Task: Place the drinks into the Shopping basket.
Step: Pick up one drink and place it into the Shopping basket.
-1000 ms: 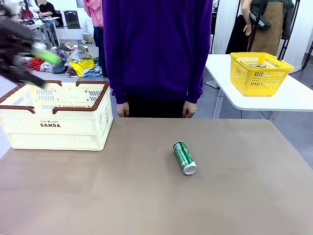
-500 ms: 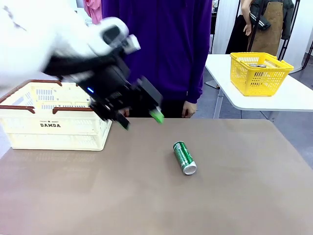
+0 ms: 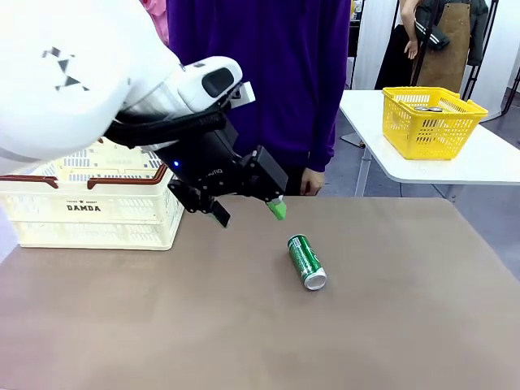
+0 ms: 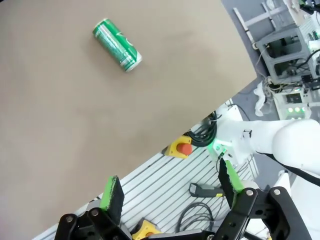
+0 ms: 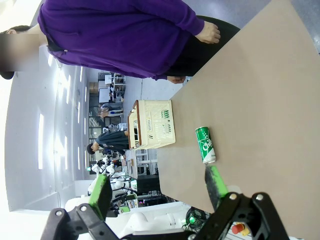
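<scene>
One drink, a green can (image 3: 306, 262) with silver ends, lies on its side in the middle of the brown table. My left gripper (image 3: 249, 214) hovers above the table up-left of it, between the can and the Shopping basket (image 3: 89, 203). Its jaws stand open and empty. From the left wrist view the can (image 4: 117, 44) lies far ahead of the open left gripper (image 4: 171, 187). The right gripper (image 5: 159, 189) is open with nothing in it, and the can (image 5: 205, 144) and cream basket (image 5: 152, 124) lie beyond it.
A person in a purple sweater (image 3: 260, 81) stands at the far edge, hands hanging by the table. A yellow mesh basket (image 3: 431, 120) sits on a white side table at the right. The brown tabletop (image 3: 390, 325) around the can is bare.
My left arm has swung from above the cream basket at the far left rightwards and down, stopping just left of the can. The can has not moved.
</scene>
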`<state>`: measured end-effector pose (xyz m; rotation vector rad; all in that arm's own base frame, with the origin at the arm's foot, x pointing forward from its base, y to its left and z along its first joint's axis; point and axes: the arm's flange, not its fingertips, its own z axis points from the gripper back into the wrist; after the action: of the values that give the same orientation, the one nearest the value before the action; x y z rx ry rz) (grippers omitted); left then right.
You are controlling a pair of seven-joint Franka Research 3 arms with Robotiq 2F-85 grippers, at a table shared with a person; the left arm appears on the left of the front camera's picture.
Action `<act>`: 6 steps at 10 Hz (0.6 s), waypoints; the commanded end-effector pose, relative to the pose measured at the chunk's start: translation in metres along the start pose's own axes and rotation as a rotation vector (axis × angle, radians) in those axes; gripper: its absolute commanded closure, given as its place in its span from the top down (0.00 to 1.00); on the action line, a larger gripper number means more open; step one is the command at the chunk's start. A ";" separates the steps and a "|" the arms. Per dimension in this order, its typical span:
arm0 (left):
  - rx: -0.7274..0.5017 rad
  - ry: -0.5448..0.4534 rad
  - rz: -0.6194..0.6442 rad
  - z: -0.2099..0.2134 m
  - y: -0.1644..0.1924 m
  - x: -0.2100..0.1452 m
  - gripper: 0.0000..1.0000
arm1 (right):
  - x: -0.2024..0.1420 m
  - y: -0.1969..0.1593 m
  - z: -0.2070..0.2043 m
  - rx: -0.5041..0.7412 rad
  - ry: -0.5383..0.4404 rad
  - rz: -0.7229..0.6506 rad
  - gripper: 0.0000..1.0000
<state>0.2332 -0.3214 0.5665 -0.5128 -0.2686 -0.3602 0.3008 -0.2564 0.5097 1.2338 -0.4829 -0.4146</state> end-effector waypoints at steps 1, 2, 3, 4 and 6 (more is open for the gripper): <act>0.004 0.016 0.006 -0.009 0.003 0.002 1.00 | 0.001 0.001 0.001 0.018 -0.003 0.022 1.00; 0.084 0.026 0.099 -0.018 -0.010 0.012 1.00 | 0.001 0.001 0.001 0.018 -0.003 0.022 1.00; 0.129 0.146 0.239 -0.038 -0.027 0.057 1.00 | 0.001 0.001 0.001 0.018 -0.003 0.022 1.00; 0.175 0.235 0.279 -0.063 -0.041 0.089 1.00 | 0.001 0.001 0.001 0.018 -0.003 0.022 1.00; 0.245 0.326 0.380 -0.119 -0.061 0.128 1.00 | 0.001 0.001 0.001 0.018 -0.003 0.022 1.00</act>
<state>0.3253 -0.4195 0.5252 -0.2948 0.0085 -0.0522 0.3006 -0.2565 0.5099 1.2336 -0.4837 -0.4147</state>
